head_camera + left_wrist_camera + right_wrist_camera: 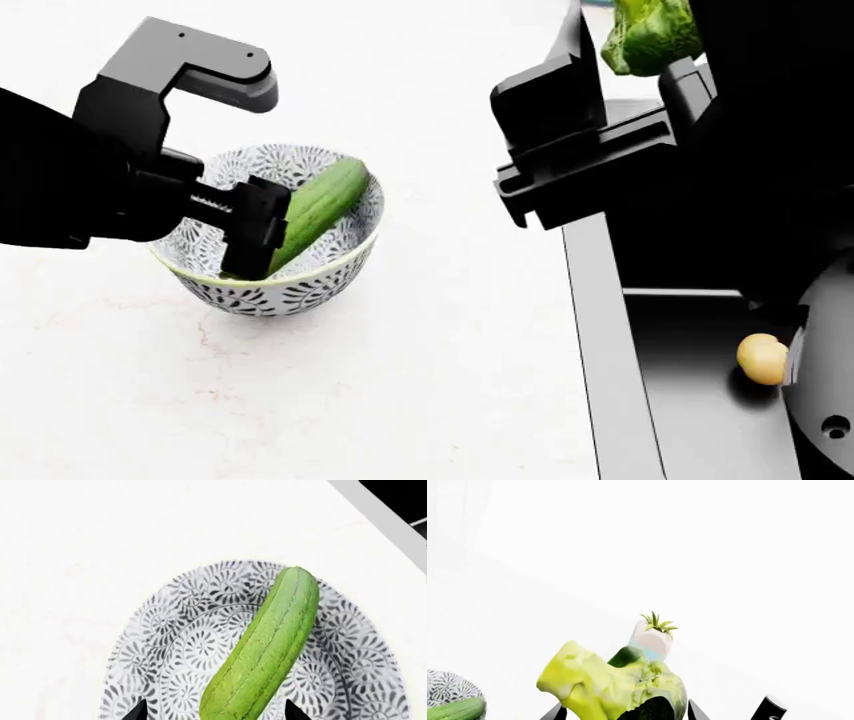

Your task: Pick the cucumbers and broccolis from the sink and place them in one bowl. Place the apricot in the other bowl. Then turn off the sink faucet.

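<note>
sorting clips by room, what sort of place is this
Most likely a kitchen counter: a black sink set into a white worktop, a patterned bowl holding a cucumber, and an apricot in the basin.
</note>
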You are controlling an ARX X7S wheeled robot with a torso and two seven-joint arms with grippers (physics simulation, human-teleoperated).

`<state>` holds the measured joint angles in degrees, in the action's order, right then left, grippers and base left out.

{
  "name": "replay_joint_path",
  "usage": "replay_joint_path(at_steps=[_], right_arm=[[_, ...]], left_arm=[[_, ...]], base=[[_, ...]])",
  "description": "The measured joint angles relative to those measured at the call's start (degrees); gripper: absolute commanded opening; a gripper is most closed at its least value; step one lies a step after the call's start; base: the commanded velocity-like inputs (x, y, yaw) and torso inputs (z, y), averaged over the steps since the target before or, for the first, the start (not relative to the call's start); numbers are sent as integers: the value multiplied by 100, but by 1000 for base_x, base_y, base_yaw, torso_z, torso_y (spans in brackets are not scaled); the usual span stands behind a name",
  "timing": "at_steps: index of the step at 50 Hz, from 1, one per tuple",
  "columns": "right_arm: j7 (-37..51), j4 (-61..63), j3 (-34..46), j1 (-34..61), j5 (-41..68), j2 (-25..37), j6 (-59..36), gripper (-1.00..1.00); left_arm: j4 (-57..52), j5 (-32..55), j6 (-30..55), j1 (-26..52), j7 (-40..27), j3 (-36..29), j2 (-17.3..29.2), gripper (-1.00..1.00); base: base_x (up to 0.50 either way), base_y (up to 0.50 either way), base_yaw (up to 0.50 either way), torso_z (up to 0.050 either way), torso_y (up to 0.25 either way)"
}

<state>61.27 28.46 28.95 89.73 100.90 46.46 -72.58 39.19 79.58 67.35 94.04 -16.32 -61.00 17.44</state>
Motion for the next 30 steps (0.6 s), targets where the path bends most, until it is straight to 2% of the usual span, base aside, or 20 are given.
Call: replay_joint_path(at_steps=[6, 12, 20, 30], right_arm=[[-183, -52, 91, -129, -240, -56, 7, -100], [-702, -365, 379, -76, -833, -317, -12, -100], [-1689, -1125, 955, 244, -1841, -876, 113, -100], [-2545, -1930, 1473, 402, -2461, -1524, 252, -100]], left_arm=[[0, 6, -114, -137, -15, 38, 86, 100], [-627, 315, -176, -233, -461, 363, 480, 100], [-2370, 1337, -252, -490, -1576, 1144, 1474, 100], [-4277, 2556, -434, -813, -2775, 1986, 2927, 100]], base=[[0, 0, 0, 0, 2], [0, 0, 0, 0, 0], [0, 0, 0, 0, 0], [0, 0, 0, 0, 0]])
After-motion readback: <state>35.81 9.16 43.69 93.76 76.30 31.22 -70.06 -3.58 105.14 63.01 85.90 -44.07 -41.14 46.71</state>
